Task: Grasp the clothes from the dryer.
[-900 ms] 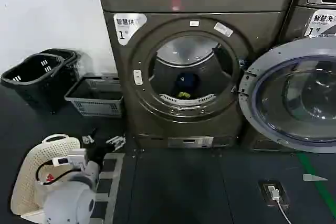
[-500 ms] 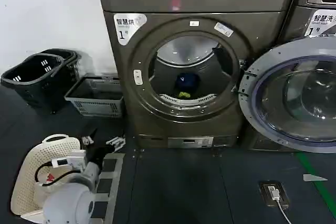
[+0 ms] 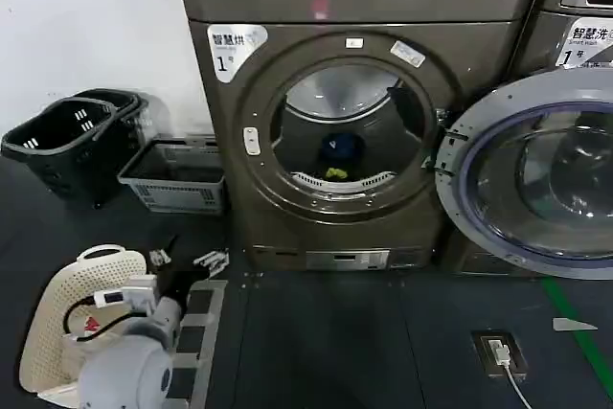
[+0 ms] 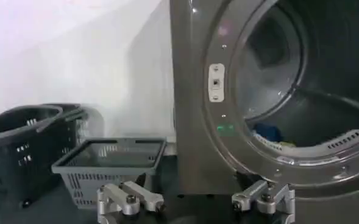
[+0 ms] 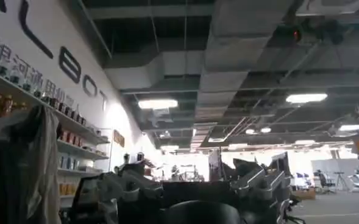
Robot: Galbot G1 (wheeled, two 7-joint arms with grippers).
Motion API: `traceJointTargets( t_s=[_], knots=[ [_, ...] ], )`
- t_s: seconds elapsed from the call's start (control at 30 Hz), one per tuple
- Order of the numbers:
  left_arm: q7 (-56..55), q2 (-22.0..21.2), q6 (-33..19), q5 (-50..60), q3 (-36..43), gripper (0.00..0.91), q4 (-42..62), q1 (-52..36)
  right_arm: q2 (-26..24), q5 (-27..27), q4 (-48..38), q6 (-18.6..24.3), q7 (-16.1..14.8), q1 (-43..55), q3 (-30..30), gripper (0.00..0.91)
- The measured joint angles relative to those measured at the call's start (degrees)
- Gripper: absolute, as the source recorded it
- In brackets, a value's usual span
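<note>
Here, in the head view, the bronze-grey dryer (image 3: 345, 131) stands far with its door (image 3: 532, 174) swung open to the right. The clothes (image 3: 338, 155), dark blue over yellow-green, lie small and half-hidden low in the drum.

In the left wrist view, the left gripper (image 4: 194, 199) is cut off at the edge, its fingers (image 4: 130, 198) spread apart, well apart from the porthole.

In the right wrist view, the right gripper (image 5: 194, 189) is dark against a ceiling; its fingers stand apart.

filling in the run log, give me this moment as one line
phase: pre-reach | dryer door open | clothes in drum, untouched | left gripper open, low, short of the porthole | right gripper open, aimed away into room
</note>
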Motion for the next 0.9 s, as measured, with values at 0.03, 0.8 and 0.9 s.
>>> traceJointTargets(
  t_s=[0.03, 0.8, 0.9],
  knots=[
    [0.05, 0.05, 0.00, 0.00, 0.00, 0.907, 0.01, -0.05, -0.01, 0.00, -0.02, 0.04, 0.01, -0.02, -0.02, 0.907],
    [0.02, 0.33, 0.00, -0.39, -0.13, 0.907, -0.53, 0.52, 0.34, 0.53, 0.14, 0.11, 0.44, 0.12, -0.20, 0.907],
    [0.06, 0.40, 0.00, -0.45, -0.17, 0.907, -0.66, 0.67, 0.31, 0.48, 0.02, 0.13, 0.51, 0.12, -0.28, 0.907]
  ],
)
